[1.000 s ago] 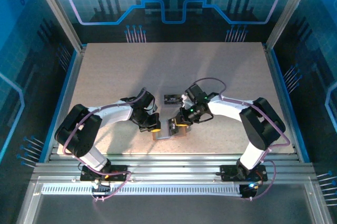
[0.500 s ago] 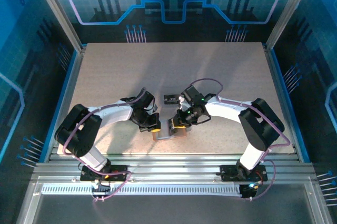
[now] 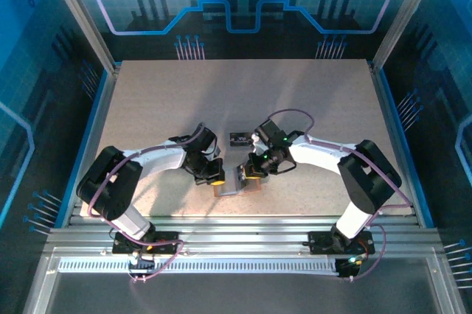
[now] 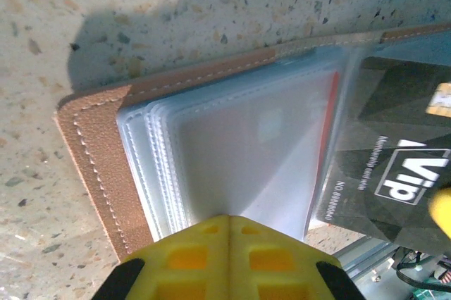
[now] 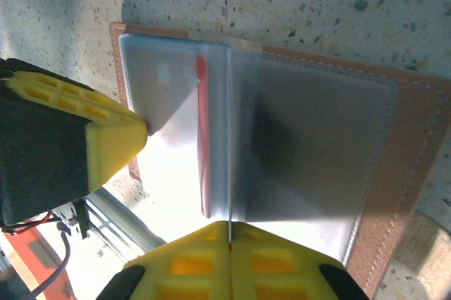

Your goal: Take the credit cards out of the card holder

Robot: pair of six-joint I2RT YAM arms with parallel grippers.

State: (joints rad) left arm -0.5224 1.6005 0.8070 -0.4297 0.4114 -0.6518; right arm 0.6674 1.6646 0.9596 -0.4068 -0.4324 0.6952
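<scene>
Right tool (image 3: 254, 173), shifted slightly left over the open holder (image 5: 416, 173) near the desk's (image 3: 147, 107) front edge, has pressed together at its middle fold, grip uncertain; left tool (image 4: 229, 217), likewise pressed together, pins the left pocket; black card stands up at the right tool's tips.

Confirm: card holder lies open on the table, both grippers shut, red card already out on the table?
Wrong on the red card: the right wrist view shows only a red strip on a clear pocket of the card holder, beside the fold. The rest stands: the holder lies open on the table, left gripper and right gripper shut.
</scene>
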